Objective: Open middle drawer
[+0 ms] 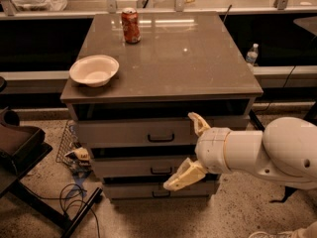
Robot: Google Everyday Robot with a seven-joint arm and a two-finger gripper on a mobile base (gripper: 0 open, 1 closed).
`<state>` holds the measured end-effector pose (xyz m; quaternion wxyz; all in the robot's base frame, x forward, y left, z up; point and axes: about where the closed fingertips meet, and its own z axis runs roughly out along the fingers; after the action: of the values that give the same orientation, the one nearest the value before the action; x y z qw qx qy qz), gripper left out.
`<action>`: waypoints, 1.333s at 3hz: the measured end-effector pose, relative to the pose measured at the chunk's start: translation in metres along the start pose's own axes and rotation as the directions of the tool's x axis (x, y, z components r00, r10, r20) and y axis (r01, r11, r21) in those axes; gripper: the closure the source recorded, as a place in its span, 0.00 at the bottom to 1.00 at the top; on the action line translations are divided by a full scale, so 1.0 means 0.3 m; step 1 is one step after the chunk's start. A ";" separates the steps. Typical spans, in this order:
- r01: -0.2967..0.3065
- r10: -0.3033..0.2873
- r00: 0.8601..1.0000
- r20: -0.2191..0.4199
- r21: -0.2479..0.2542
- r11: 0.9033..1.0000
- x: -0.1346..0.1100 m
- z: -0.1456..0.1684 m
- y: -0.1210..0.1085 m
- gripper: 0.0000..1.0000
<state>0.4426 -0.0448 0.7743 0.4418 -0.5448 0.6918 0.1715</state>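
The middle drawer (133, 166) is a grey front of in-between height in the cabinet, closed, with a small black bar handle (162, 171) at its centre. A taller-fronted drawer (124, 132) lies above it and a slimmer one (133, 190) below. My gripper (178, 151) is open, with cream fingers (199, 124) spread wide one above the other. It hangs in front of the drawers, just right of the handles. The lower finger (181, 177) overlaps the right part of the middle drawer front. The white arm (267, 150) covers the cabinet's right side.
A white bowl (94, 69) and a red soda can (131, 25) stand on the cabinet top (188, 58). A black stand (20, 152), cables (74, 197) and a wire basket (67, 143) lie on the floor at left. A water bottle (252, 54) stands behind at right.
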 end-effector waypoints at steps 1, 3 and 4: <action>-0.045 0.046 0.999 0.015 -0.024 0.999 0.099 0.086 0.029 0.00; 0.073 -0.074 0.997 -0.007 -0.107 0.992 0.323 0.236 0.135 0.00; 0.072 -0.074 0.997 -0.007 -0.107 0.992 0.324 0.237 0.135 0.00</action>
<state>0.4344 -0.0381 0.6479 0.4142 -0.5935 0.6636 0.1890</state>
